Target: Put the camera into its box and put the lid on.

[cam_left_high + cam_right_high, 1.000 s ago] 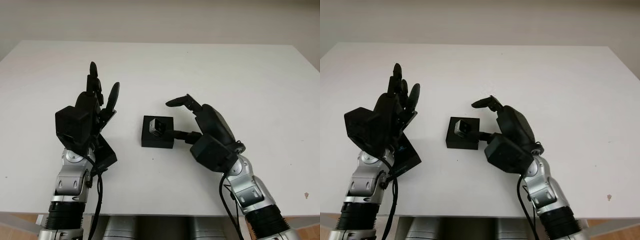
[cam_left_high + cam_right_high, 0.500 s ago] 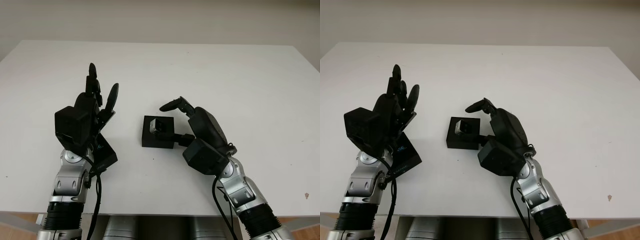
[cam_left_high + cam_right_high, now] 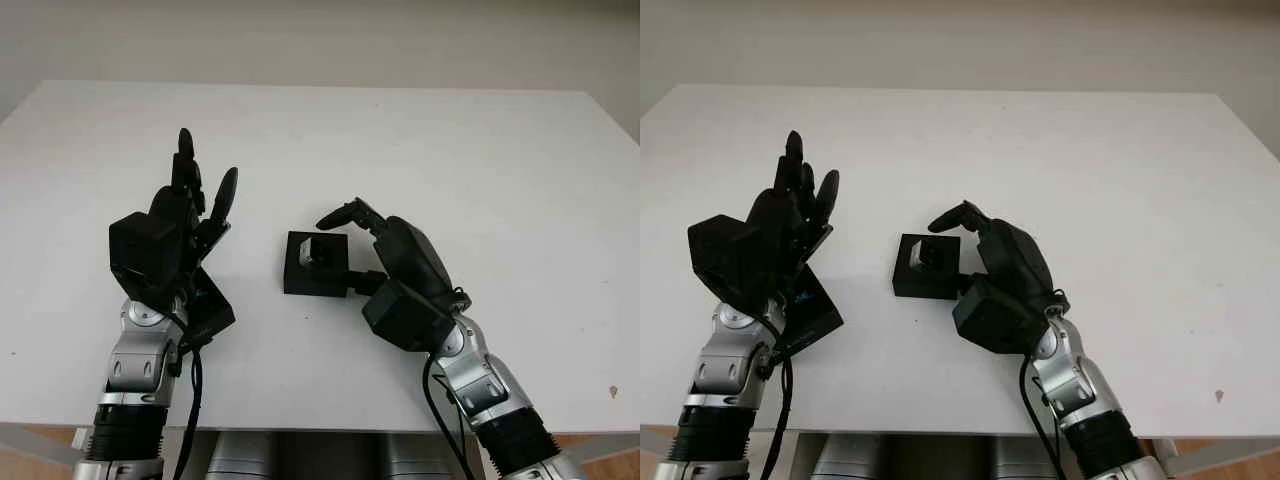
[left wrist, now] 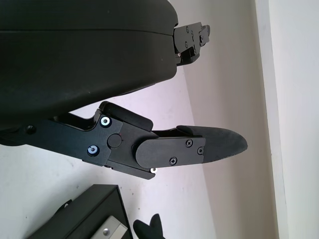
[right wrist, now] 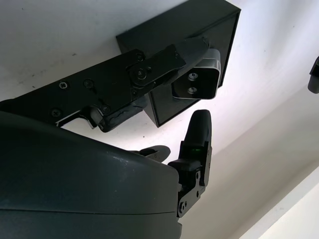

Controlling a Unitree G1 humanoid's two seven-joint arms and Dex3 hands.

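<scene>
at the middle of the white desk [image 3: 420,140] sits the black box [image 3: 315,264], the silver camera [image 3: 322,252] over it with only the right thumb at it. left hand [image 3: 175,235] open, raised at left above the black lid [image 3: 208,308].

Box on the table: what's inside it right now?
The small silver camera sits in the open black box, right hand thumb at it. The box floor under the camera is covered.
</scene>
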